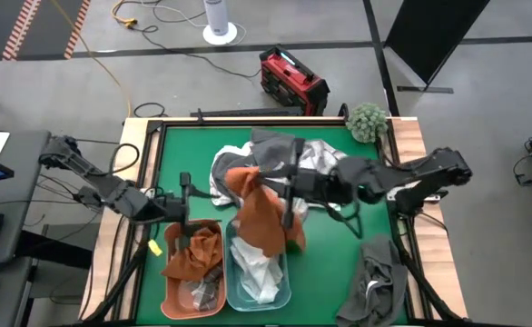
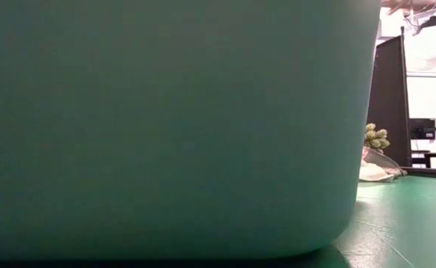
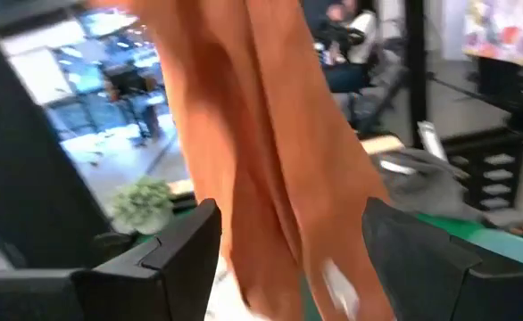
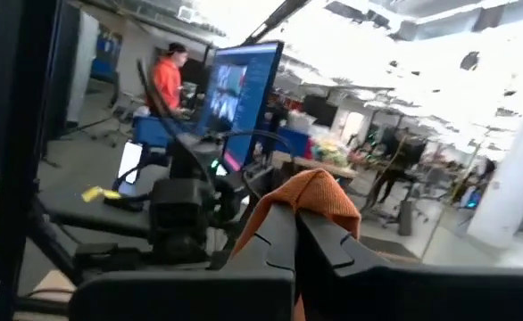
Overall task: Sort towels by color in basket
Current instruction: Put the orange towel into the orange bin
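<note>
Towels of several colours are seen from above. A rust-orange towel (image 1: 264,216) hangs in the middle of the green tabletop (image 1: 339,263), clamped at its upper end by the right gripper (image 1: 289,202); its long axis runs down from that pinch toward the near edge, the loose end over the clear bin (image 1: 233,289). A heap of grey and white towels (image 1: 289,156) lies unsorted behind it, and a dark grey towel (image 1: 379,280) lies alone at the near right. The orange bin (image 1: 169,304) already holds another rust-orange cloth (image 1: 196,252), and the clear bin holds white cloth (image 1: 257,271), so the sorting is judged partly done, with most towels left. The left gripper (image 1: 182,218) sits just behind the orange bin, beside the hanging towel.

From the low view, almost everything is hidden by a pale bin wall (image 2: 166,126); only a fuzzy green ball (image 2: 376,138) and a scrap of white cloth (image 2: 373,173) are seen far back.

From the left wrist view, the rust-orange towel (image 3: 270,160) hangs upright between the left gripper's fingers (image 3: 163,250), which stand apart on either side of it without closing.

From the right wrist view, the right gripper (image 4: 295,234) is seen closed on a peak of the rust-orange towel (image 4: 319,194), with the left arm (image 4: 186,214) beyond it and a person in an orange top (image 4: 165,78) in the room.
</note>
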Tool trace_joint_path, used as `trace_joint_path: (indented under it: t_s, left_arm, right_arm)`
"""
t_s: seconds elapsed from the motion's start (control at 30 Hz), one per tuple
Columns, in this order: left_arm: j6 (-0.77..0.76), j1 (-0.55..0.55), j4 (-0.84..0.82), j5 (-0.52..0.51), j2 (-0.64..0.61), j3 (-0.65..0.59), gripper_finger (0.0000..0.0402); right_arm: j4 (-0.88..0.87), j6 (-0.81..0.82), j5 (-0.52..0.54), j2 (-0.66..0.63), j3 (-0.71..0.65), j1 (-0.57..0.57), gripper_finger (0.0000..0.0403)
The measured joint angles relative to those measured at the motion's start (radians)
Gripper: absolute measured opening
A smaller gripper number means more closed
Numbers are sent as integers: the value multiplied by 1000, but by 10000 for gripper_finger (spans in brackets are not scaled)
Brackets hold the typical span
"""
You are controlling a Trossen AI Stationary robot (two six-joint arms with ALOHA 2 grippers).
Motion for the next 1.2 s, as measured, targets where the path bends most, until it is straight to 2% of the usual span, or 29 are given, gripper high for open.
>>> trace_joint_path:
  t_s: [0.1, 0.33, 0.4, 0.57, 0.67, 0.77, 0.97, 1.1, 1.2]
  left_arm:
    - [34, 61, 80, 12, 32, 0, 260]
    - [42, 214, 190, 148, 78, 0, 260]
    - [26, 258, 217, 220, 87, 0, 260]
    - [0, 344, 265, 501, 137, 0, 259]
    - [-3, 362, 287, 578, 169, 0, 252]
    - [13, 361, 306, 607, 181, 0, 210]
    - [10, 357, 326, 667, 143, 0, 27]
    - [-28, 347, 333, 752, 59, 0, 5]
    - [-80, 331, 332, 788, -29, 0, 3]
  right_arm:
    - [43, 30, -79, 40, 0, -35, 19]
    - [133, 33, -183, 117, -1, -56, 20]
    - [147, 33, -199, 120, 0, -56, 20]
    - [154, 68, -240, 130, 0, -62, 21]
    - [143, 76, -242, 131, 0, -62, 28]
    - [134, 91, -243, 131, 0, -61, 44]
    - [99, 131, -243, 129, 0, -60, 74]
    - [-4, 135, -203, 102, 0, -51, 99]
    - [-75, 137, -158, 65, 0, -35, 120]
